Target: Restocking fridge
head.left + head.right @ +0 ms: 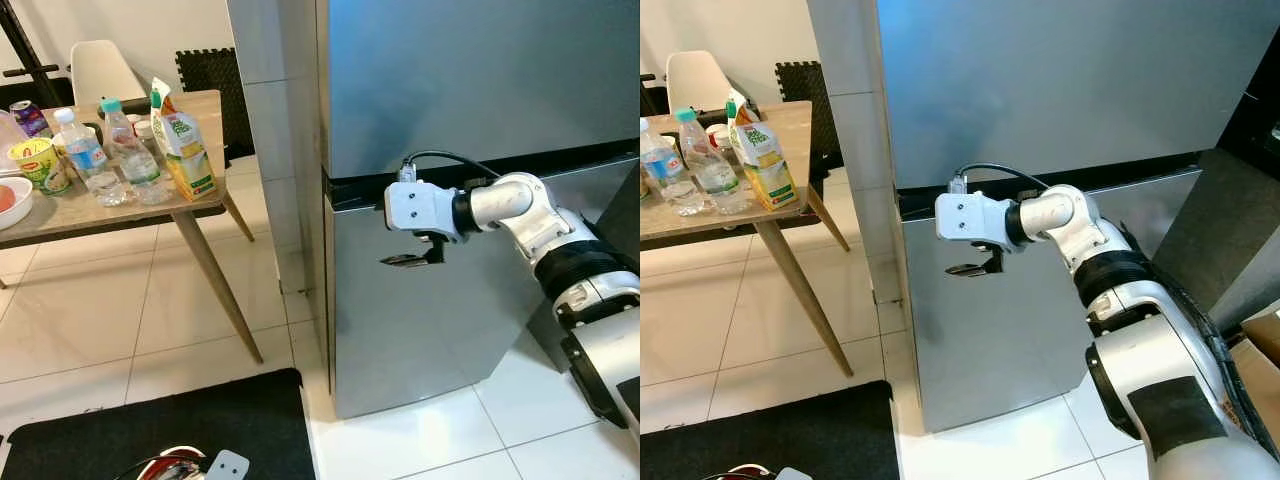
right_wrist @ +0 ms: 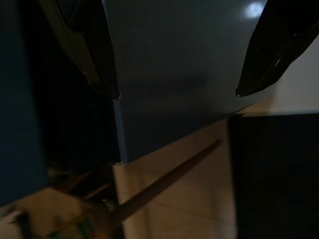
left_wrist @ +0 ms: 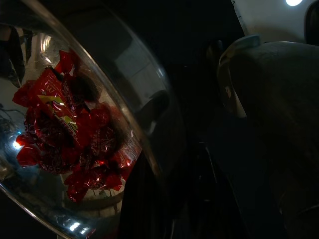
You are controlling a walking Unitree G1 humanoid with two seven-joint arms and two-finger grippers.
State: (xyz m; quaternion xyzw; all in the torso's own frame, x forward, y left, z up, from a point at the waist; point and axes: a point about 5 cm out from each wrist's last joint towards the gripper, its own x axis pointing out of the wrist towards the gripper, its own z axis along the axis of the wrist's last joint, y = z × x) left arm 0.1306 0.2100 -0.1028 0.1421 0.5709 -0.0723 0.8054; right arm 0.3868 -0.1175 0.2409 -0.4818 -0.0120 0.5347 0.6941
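1. Far to my left stands a wooden table (image 1: 120, 205); a juice carton (image 1: 185, 150) sits just beside its right edge, with two water bottles (image 1: 125, 155) and a noodle cup (image 1: 38, 165) further in. A white chair (image 1: 100, 70) stands behind it.
2. Between the table's slanted leg and the fridge lies bare tiled floor (image 1: 200, 320), open room beside a white-tiled column (image 1: 270, 120). A black mat (image 1: 170, 425) lies on the floor close in front of me.
3. My left gripper (image 3: 149, 164) hangs low in shadow; I cannot tell how its fingers stand. Its wrist view shows a shiny metal bowl holding red-wrapped sweets (image 3: 65, 134).
4. The fridge (image 1: 470, 90), grey steel, stands shut, a dark seam between upper and lower doors.
5. My right gripper (image 1: 408, 261) reaches across the lower door, just under that seam and near the door's left edge. Its fingers (image 2: 94, 59) are spread apart, holding nothing, tips pointing toward that edge.
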